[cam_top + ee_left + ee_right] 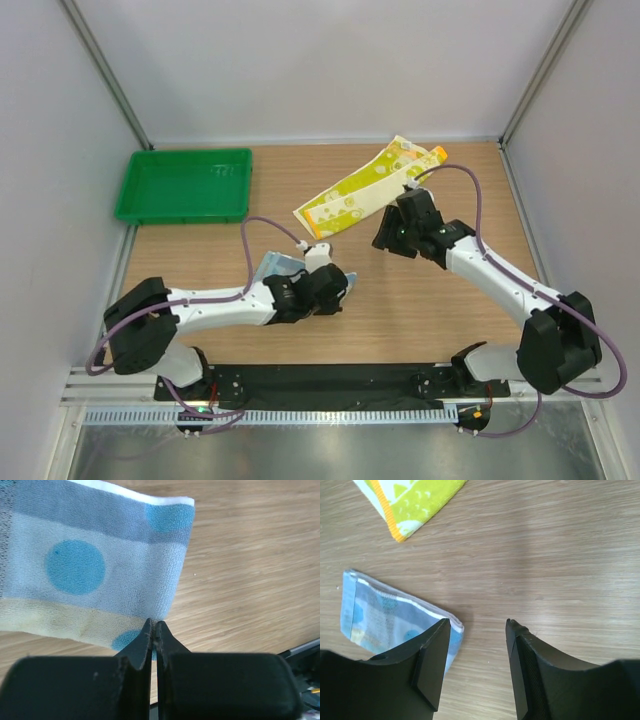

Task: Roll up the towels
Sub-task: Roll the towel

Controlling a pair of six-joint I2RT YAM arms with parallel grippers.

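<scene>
Two towels on the table (430,310): one pinched, one lying free.
The left gripper (154,625) is clamped tight on the near corner of the blue towel (100,570), which spreads away from its fingertips to the left. The right gripper (477,625) stands with jaws apart over bare wood, holding nothing. The yellow-green towel (355,195) lies flat and diagonal just beyond it, its orange-edged corner near the blue one but not touching.

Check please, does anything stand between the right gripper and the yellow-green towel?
Nothing visible does. The right gripper is open over bare table, and only wood lies between it and the yellow-green towel. The light blue towel lies off to the side, not in that path.
</scene>
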